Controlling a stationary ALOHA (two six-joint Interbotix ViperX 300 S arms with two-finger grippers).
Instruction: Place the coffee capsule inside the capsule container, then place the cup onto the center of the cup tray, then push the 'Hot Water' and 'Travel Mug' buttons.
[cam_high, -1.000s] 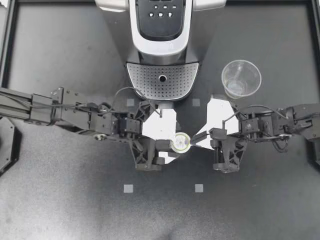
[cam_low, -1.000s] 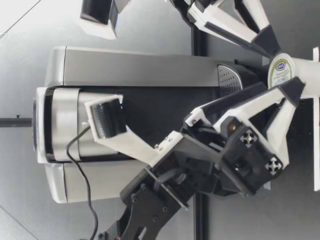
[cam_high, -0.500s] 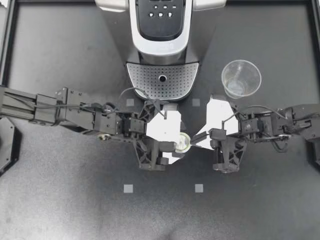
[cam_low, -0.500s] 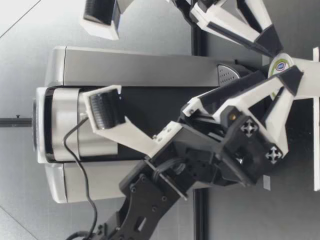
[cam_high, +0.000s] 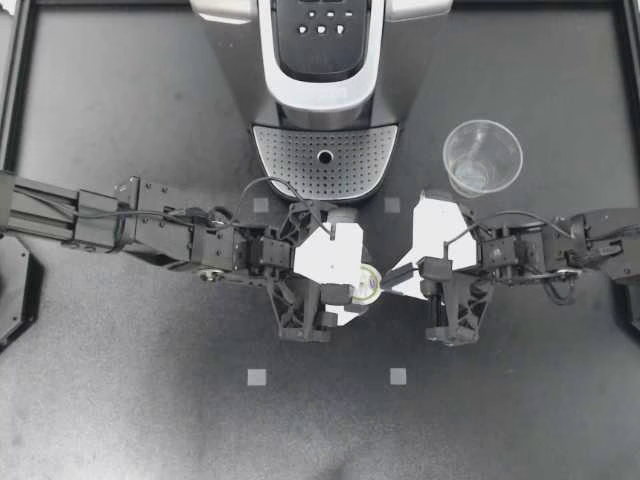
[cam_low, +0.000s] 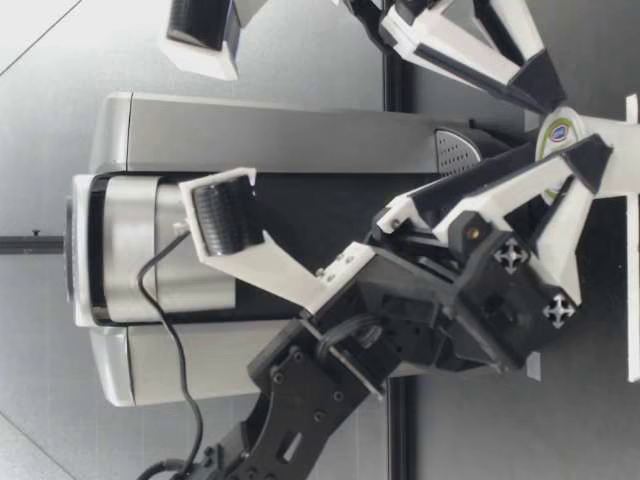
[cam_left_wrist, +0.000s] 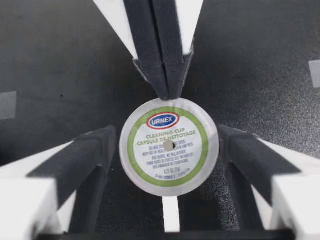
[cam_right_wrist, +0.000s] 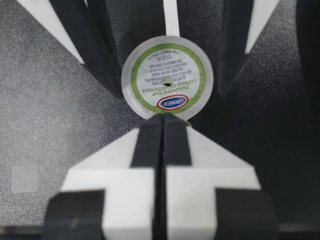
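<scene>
Capsule (cam_high: 364, 284) stands upright on the bench (cam_high: 120, 420), foil lid up, axis vertical, just on the near side of the coffee machine's (cam_high: 325, 60) cup tray (cam_high: 325, 160). It isn't loaded in the machine yet, so step one is not done.

Left end effector (cam_high: 352, 287) straddles it, one finger on the far side and one on the near side, capsule centred between. In the left wrist view the fingers (cam_left_wrist: 95, 155) sit wide about the rim with a gap on both sides. I read that as bracketing, not clamped. It carries nothing.

Right end effector (cam_high: 385, 280) comes in from the right, fingers pressed flat together with nothing between them. Its tip touches the capsule's right rim, probably as a backstop.

Key relation: the capsule is dead between the left fingers, so the grasp needs only a squeeze, no repositioning. The left arm is placed to take it, then lift along the axis. Risk: the light capsule tips if one finger lands first.

Cup (cam_high: 483, 155) stands right of the tray, clear of both arms.
</scene>
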